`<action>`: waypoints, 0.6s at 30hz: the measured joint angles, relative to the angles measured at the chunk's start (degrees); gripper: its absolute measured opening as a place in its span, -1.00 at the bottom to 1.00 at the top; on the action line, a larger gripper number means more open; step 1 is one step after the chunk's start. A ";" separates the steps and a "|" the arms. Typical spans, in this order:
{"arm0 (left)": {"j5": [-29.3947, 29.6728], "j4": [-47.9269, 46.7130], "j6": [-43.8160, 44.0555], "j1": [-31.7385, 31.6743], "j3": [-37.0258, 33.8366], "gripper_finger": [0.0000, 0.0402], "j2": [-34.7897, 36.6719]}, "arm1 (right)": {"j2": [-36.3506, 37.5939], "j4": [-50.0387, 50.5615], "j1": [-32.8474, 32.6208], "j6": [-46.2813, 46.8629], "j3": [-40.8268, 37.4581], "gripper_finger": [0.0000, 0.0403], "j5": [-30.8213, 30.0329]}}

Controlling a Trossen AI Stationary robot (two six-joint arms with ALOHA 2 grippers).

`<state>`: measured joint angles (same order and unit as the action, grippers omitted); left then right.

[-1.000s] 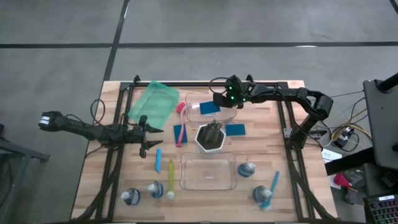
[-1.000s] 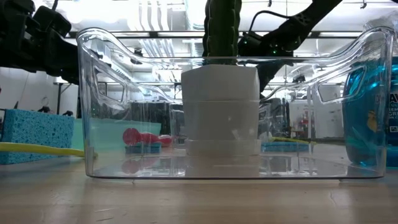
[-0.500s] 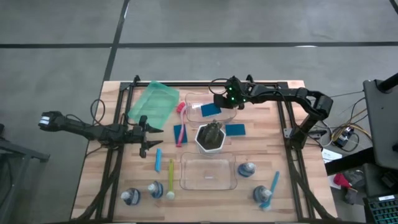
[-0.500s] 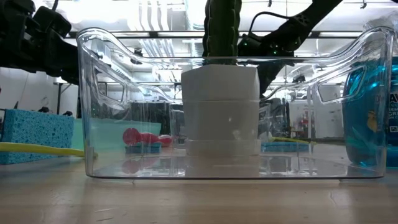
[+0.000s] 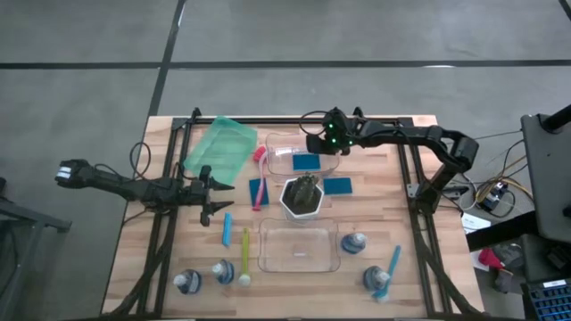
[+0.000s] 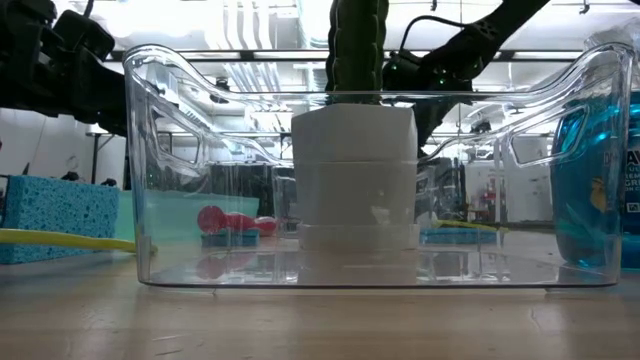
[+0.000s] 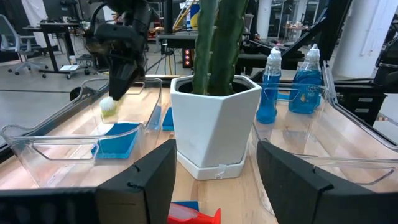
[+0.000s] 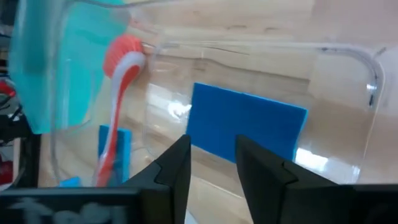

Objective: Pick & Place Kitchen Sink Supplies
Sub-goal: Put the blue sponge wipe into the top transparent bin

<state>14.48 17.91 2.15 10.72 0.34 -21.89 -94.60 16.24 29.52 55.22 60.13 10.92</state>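
The flat blue sponge point(image 8: 247, 124) lay inside the far clear bin point(image 5: 277, 160), beneath the right gripper point(image 8: 211, 163), whose fingers stood apart, holding nothing. Light, soft and compressible by appearance, it would likely be best pinched across its short edges.

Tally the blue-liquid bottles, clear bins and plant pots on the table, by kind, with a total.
Bottles: 4
Clear bins: 2
Plant pot: 1
Total: 7

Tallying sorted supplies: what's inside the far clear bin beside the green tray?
One flat blue sponge lies in the far clear bin. The right pincer hangs over its far edge, hiding that strip.
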 joint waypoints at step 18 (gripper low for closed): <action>0.00 0.00 -0.01 0.02 0.00 0.09 -0.02 | 17.02 20.79 -0.33 -5.43 0.92 -0.43 -1.79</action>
<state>14.48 17.91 2.14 10.74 0.34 -21.91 -77.58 37.03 29.18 49.79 61.06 9.13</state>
